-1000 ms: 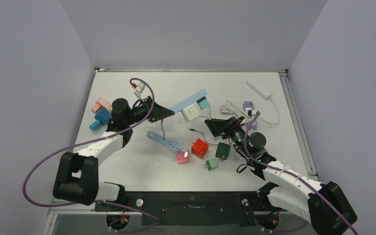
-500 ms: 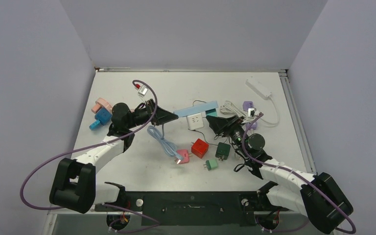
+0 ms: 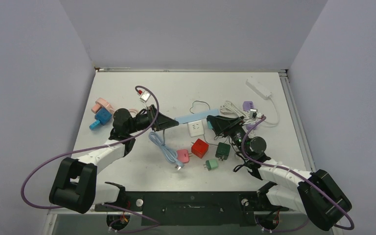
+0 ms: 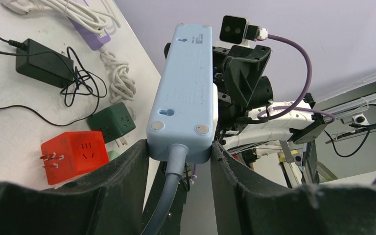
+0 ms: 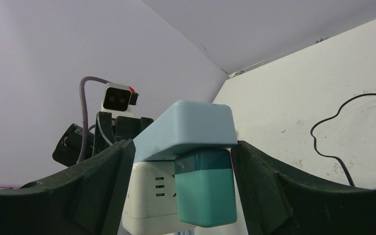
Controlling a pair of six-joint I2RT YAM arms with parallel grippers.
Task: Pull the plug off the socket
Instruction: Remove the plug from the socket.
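The socket is a light blue power strip (image 3: 192,118), held level above the table. My left gripper (image 3: 170,122) is shut on its cable end (image 4: 178,147). Under the strip's far end sit a teal plug (image 5: 205,188) and a white cube plug (image 5: 149,196). My right gripper (image 5: 182,147) straddles that end. Its fingers (image 5: 274,186) stand either side of the teal plug, with a narrow gap beside it. From above, the right gripper (image 3: 214,122) covers most of the teal plug, while the white plug (image 3: 194,129) shows.
Loose on the table lie a red cube plug (image 3: 199,148), a dark green plug (image 3: 223,150), a light green plug (image 3: 211,164), a pink plug (image 3: 182,156) and the blue cable (image 3: 162,142). A white cord bundle (image 3: 232,108), a purple plug (image 3: 248,105) and a white strip (image 3: 258,88) lie further back.
The left gripper has brought the power strip nearer and more level, its far end now between the right gripper's fingers. The right jaws have narrowed around the teal plug.
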